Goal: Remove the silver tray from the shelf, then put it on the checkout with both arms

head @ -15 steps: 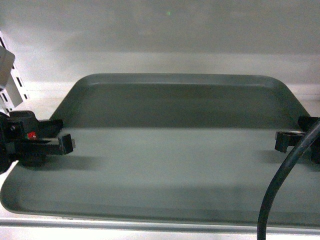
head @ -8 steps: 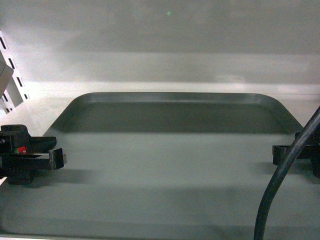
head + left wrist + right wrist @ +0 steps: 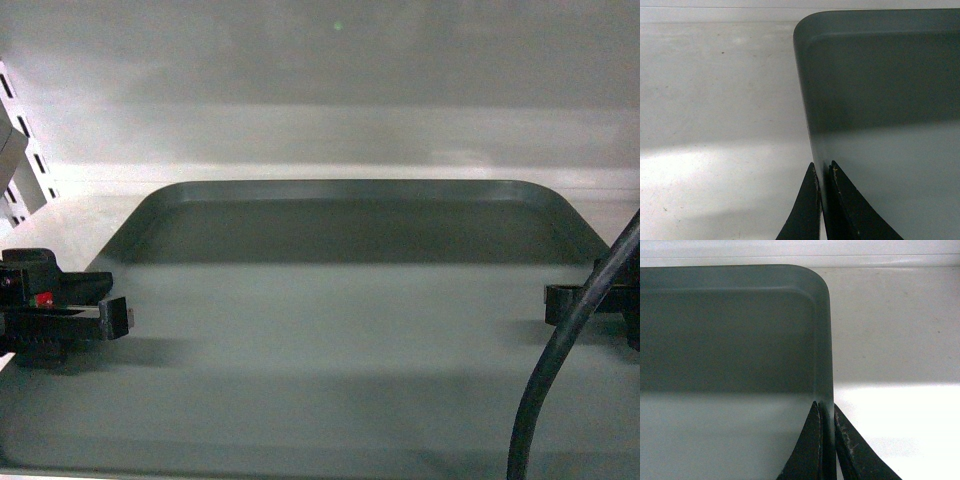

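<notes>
filling most of the head view, the silver tray (image 3: pixel 340 330) lies flat on the shelf (image 3: pixel 720 100): matte grey-green, rounded corners, low raised rim, far half in shadow. left gripper (image 3: pixel 823 172) pinches its left rim, jaws closed on it; right gripper (image 3: pixel 825 412) likewise clamps the right rim.
</notes>
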Motion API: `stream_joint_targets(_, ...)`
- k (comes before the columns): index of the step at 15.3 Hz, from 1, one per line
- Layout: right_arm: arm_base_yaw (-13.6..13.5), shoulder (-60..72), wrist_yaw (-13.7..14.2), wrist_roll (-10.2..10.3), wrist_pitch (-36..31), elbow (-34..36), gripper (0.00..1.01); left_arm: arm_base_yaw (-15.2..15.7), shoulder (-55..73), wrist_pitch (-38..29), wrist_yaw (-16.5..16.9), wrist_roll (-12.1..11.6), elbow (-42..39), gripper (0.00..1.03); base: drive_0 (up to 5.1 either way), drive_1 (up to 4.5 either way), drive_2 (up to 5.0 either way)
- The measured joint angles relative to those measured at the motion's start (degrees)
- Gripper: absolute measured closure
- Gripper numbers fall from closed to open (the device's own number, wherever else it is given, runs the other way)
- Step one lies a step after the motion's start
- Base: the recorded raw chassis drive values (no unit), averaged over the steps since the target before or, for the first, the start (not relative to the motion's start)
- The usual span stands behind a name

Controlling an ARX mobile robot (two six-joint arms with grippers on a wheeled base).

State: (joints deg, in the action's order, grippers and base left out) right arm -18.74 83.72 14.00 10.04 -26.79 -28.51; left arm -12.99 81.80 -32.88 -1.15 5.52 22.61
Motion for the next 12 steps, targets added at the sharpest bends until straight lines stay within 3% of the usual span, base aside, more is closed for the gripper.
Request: stream_joint_targets(12, 0.0, 0.0, 0.09, 0.0, 0.02, 0.0, 0.98, 0.0, 0.0, 0.0, 0.0, 0.0, 0.0, 1.0, 0.0, 0.0, 0.0)
